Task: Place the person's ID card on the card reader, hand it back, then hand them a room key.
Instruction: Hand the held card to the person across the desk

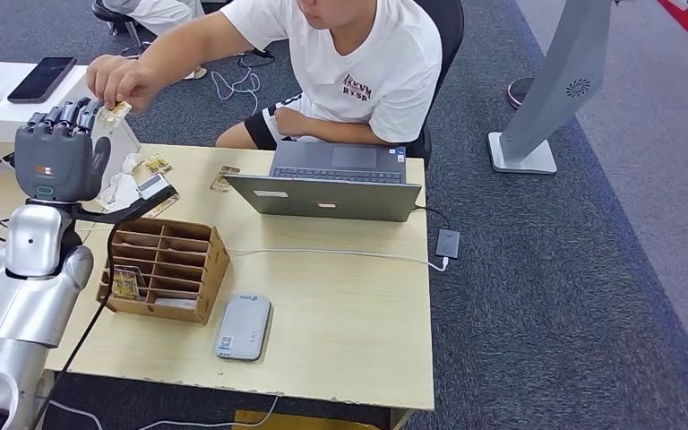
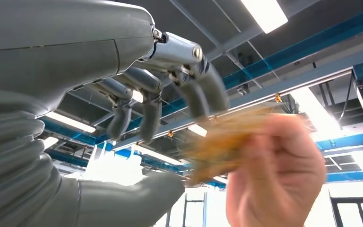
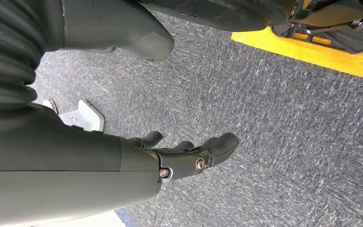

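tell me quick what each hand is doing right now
Left hand: raised and open, holding nothing; the person's hand holds the card at its fingers.
Right hand: hanging over the carpet, fingers loosely apart, holding nothing.

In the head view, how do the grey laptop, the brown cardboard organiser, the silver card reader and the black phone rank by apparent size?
1. Grey laptop, largest.
2. Brown cardboard organiser.
3. Silver card reader.
4. Black phone, smallest, though it lies farther from the camera, so its rank against the reader is unsure.
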You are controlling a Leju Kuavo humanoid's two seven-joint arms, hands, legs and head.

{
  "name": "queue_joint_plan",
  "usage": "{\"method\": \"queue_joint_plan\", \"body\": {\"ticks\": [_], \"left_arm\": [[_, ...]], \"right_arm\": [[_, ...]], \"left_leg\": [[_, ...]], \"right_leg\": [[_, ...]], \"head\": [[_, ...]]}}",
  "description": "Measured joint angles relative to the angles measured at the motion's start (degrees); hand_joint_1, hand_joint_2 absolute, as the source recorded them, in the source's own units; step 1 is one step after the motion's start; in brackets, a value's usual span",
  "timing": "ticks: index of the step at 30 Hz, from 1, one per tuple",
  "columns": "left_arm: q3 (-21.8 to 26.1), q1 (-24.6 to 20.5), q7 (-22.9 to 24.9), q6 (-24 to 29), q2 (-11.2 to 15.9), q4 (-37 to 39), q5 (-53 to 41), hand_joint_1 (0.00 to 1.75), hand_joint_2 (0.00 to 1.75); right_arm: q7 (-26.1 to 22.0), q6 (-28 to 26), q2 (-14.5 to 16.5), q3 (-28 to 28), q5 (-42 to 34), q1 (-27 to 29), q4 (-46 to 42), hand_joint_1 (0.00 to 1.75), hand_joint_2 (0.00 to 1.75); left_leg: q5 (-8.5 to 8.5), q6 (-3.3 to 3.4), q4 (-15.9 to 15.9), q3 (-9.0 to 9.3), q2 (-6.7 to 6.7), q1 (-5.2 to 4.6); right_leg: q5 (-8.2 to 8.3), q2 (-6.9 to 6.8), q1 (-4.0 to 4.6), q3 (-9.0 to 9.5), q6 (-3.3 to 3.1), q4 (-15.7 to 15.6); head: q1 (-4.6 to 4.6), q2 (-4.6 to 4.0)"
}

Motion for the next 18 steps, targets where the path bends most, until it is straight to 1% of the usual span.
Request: {"method": "queue_joint_plan", "body": {"ticks": [3,8,12,14,18], "left_arm": [[0.0,1.43,-1.23,1.06,-0.05,-0.38,0.67,0.0,1.75],[0.0,5.53,-2.55,2.38,-0.45,-3.96,2.13,0.0,1.75],[0.0,6.76,-2.78,2.45,-0.5,-5.39,2.64,0.0,1.75],[0.01,7.51,-3.72,2.75,-0.52,-6.43,4.1,0.0,1.75],[0.32,11.47,-5.72,4.26,-0.51,-11.76,8.01,0.0,1.75]], "right_arm": [[-0.7,-0.1,0.0,0.0,-0.72,0.1,0.0,0.0,1.75],[-1.22,-0.22,-0.02,0.0,-1.2,0.29,0.0,0.0,1.75],[-1.21,-0.22,-0.02,0.0,-1.65,0.31,0.0,0.0,1.75],[-1.17,-0.24,-0.02,0.0,-1.88,0.33,0.0,0.0,1.75],[-1.26,-0.37,-0.02,-0.11,-2.83,0.56,0.01,0.0,1.75]], "left_leg": [[-0.01,-0.01,0.0,0.0,0.02,0.0],[-0.02,-0.03,0.0,-0.05,0.07,0.02],[-0.02,-0.03,0.0,-0.05,0.07,0.03],[-0.02,-0.03,0.0,-0.05,0.07,0.03],[-0.04,-0.05,0.0,-0.07,0.1,0.04]], "right_leg": [[0.0,0.03,0.0,-0.01,0.0,0.0],[-0.01,0.08,0.01,-0.07,0.02,0.0],[-0.01,0.08,0.02,-0.07,0.01,0.0],[-0.01,0.08,0.03,-0.07,0.01,0.0],[-0.01,0.11,0.04,-0.07,0.01,0.01]], "head": [[-0.01,-0.01],[0.01,0.0],[0.0,-0.01],[0.0,-0.01],[0.01,0.0]]}}
